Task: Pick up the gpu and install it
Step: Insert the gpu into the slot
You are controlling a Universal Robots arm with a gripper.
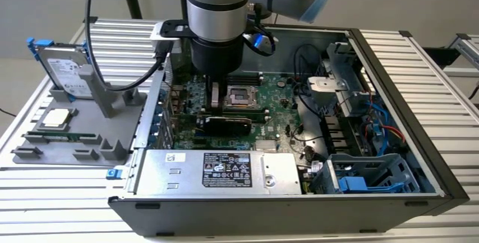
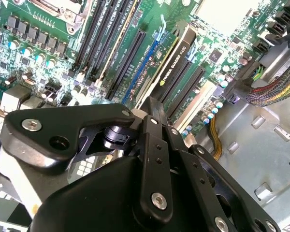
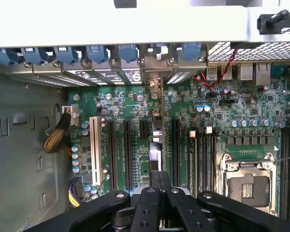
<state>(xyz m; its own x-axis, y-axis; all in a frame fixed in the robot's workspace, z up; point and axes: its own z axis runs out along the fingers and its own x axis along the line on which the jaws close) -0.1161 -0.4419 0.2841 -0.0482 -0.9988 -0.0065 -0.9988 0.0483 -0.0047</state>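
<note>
**GPU stands on the motherboard with the gripper closed around it**

In the exterior view, the arm reaches straight down into the open computer case (image 1: 419, 159). The gripper (image 1: 217, 108) sits just beside the CPU socket (image 1: 243, 96), on the exterior view's left of it. The gpu (image 1: 228, 124) stands on edge on the motherboard (image 1: 281, 119), its black cooler facing the power supply (image 1: 217, 170). Outside the case, a grey fixture (image 1: 67, 142) carries a hard drive (image 1: 64, 72) with blue rails, a processor (image 1: 56, 118) and a memory stick (image 1: 60, 137).

In the second wrist view, the gpu (image 2: 176, 55) stands upright among the black expansion slots (image 2: 128, 63), beyond the gripper's black linkage (image 2: 152, 159).

In the first wrist view, the gpu (image 3: 156, 130) appears edge-on between two expansion slots (image 3: 127, 154), its silver bracket meeting the case's rear wall. The gripper (image 3: 156, 180) closes narrowly on the card's top edge, with the CPU socket (image 3: 249, 181) well to one side.
</note>
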